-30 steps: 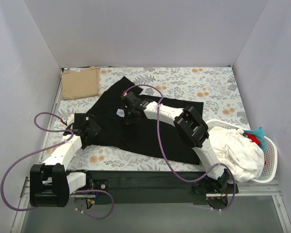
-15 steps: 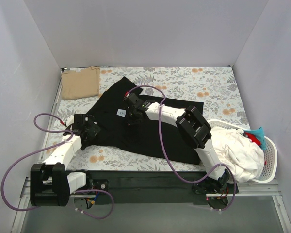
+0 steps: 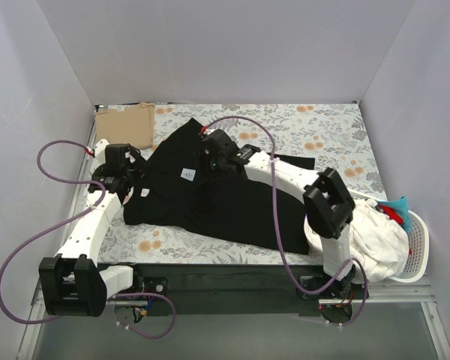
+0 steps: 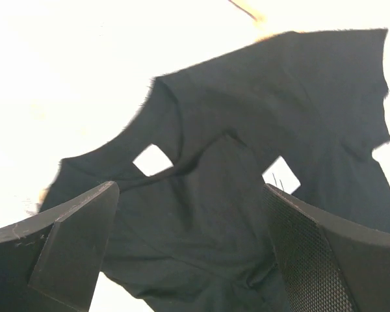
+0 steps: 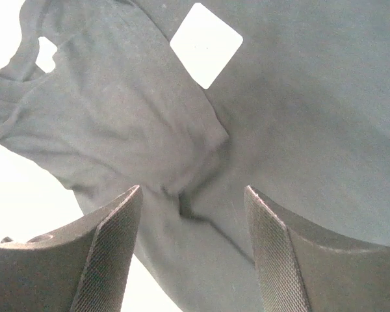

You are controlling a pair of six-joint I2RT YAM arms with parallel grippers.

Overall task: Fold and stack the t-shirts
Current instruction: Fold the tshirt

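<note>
The black t-shirt (image 3: 232,206) lies spread and rumpled over the middle of the table, its white square label (image 3: 187,174) facing up. The tan t-shirt (image 3: 125,126) rests folded at the back left corner. My left gripper (image 3: 133,174) hovers open over the black shirt's left part. In the left wrist view its fingers (image 4: 71,240) stand wide apart above the black t-shirt (image 4: 260,130), holding nothing. My right gripper (image 3: 207,166) hangs open just right of the label. In the right wrist view the right gripper (image 5: 194,253) is above a crease in the black t-shirt (image 5: 299,117), below the label (image 5: 206,44).
A grey-and-orange floral cloth (image 3: 322,135) covers the table. A white laundry basket (image 3: 418,247) at the right edge holds a white garment (image 3: 375,236) and teal and red pieces (image 3: 396,206). White walls close in on three sides.
My right gripper has opened, let go of the black shirt and drawn slightly back. My left arm has swung away toward the back left, gripper still open.
</note>
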